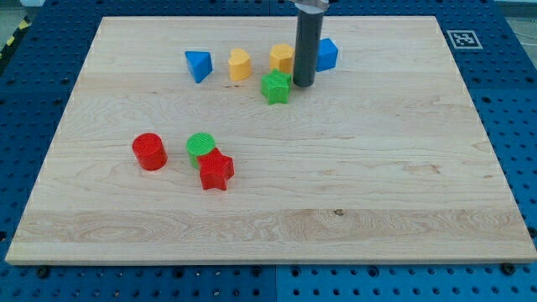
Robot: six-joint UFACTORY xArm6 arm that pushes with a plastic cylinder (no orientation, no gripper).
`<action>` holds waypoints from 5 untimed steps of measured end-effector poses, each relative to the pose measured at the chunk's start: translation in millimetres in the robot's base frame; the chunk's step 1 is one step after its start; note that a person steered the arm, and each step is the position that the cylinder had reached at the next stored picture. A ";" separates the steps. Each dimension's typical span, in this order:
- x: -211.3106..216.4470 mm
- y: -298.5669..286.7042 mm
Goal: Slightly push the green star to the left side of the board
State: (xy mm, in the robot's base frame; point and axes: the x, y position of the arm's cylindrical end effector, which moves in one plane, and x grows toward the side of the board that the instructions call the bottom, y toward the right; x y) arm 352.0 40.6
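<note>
Our wooden board [268,201] fills most of the view, lying on a blue perforated table [33,50], with a black-and-white marker tag [463,38] at the board's top right corner. Our dark rod [304,42] comes down from the view's top, and my tip [303,85] rests on the board just to the right of the green star [275,87] — touching or nearly so, we cannot tell which. We carry no gripper, only this rod, so nothing is held. The green star sits in the upper middle of the board. Behind it runs a row: blue triangular block [198,65], yellow heart-like block [240,65], yellow block [282,58] partly behind the rod, blue block [326,54]. Lower left lie a red cylinder [149,152], a green cylinder [200,148] and a red star [216,170] — the last two touching.
</note>
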 end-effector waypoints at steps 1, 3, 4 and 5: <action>0.0 -2.3; 0.0 -7.9; 0.0 -11.6; 0.0 -5.4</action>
